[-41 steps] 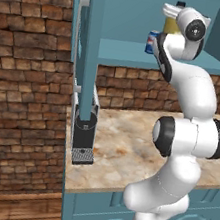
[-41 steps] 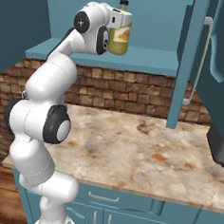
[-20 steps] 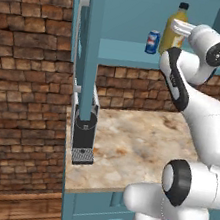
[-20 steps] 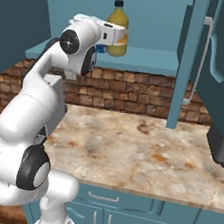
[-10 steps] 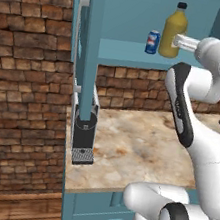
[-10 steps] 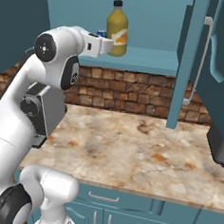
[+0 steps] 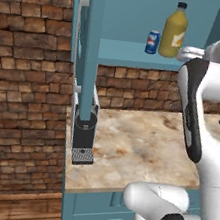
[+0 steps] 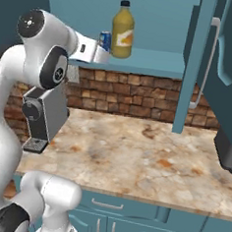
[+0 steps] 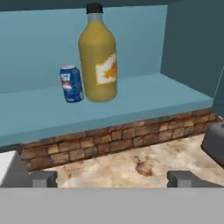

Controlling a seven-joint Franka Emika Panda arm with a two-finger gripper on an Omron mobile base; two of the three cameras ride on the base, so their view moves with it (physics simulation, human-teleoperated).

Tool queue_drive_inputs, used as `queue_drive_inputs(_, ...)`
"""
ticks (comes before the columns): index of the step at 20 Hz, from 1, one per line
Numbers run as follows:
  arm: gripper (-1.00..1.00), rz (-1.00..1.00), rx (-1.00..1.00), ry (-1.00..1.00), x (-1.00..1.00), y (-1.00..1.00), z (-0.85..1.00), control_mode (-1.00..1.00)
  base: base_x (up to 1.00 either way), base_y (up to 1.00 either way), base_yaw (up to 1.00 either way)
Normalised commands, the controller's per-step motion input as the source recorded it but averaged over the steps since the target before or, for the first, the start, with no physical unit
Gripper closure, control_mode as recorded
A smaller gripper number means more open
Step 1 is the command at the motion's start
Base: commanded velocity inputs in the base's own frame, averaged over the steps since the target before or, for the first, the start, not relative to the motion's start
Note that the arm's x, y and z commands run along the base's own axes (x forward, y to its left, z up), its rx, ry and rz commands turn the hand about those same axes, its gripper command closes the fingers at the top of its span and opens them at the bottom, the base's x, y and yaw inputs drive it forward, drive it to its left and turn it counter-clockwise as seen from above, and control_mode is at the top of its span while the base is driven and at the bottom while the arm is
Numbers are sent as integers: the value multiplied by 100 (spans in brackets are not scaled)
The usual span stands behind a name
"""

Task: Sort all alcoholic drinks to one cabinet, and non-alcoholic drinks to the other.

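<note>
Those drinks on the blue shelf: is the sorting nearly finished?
Partly. The juice bottle and the soda can stand upright side by side on the open cabinet's shelf, so the soft drinks look sorted. The gripper is open, holds nothing and sits back from the shelf. No alcoholic drink is in sight here, so whether that half is done can't be told.
</note>
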Motion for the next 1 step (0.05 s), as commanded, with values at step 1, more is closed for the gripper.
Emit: queue_drive_inputs(1,-100,0,0,32,-49,0,-73,-100,0,0,0)
